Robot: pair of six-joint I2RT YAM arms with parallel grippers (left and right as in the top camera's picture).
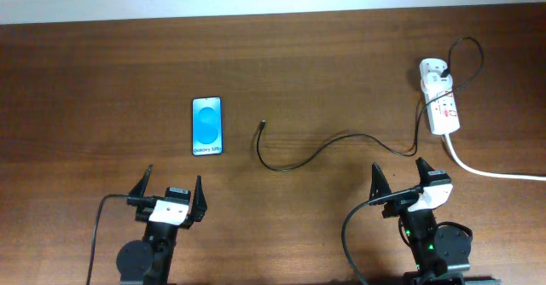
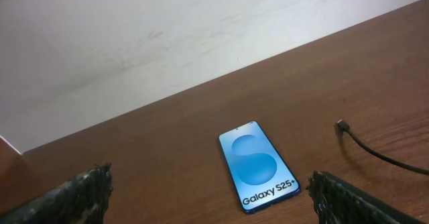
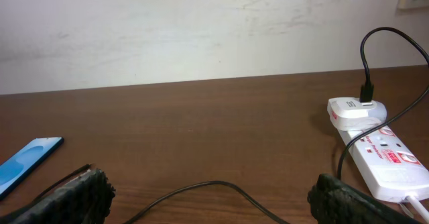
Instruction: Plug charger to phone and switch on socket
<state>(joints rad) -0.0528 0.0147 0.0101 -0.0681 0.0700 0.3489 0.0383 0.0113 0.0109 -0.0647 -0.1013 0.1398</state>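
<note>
The phone [image 1: 206, 125] lies flat on the wooden table, blue screen up; it also shows in the left wrist view [image 2: 259, 166] and at the left edge of the right wrist view [image 3: 27, 163]. The charger cable [image 1: 316, 154] runs from the socket [image 1: 440, 107] across the table, its connector tip [image 1: 263, 125] loose, a little right of the phone. The tip shows in the left wrist view [image 2: 342, 125]. My left gripper [image 1: 173, 190] is open and empty, near the front edge below the phone. My right gripper [image 1: 399, 176] is open and empty, just in front of the cable [image 3: 221, 187] and the socket [image 3: 375, 150].
A thick white cord [image 1: 495, 172] leaves the socket toward the right edge. A white plug adapter [image 3: 356, 112] sits in the socket's far end. A pale wall [image 3: 201, 29] stands beyond the table's far edge.
</note>
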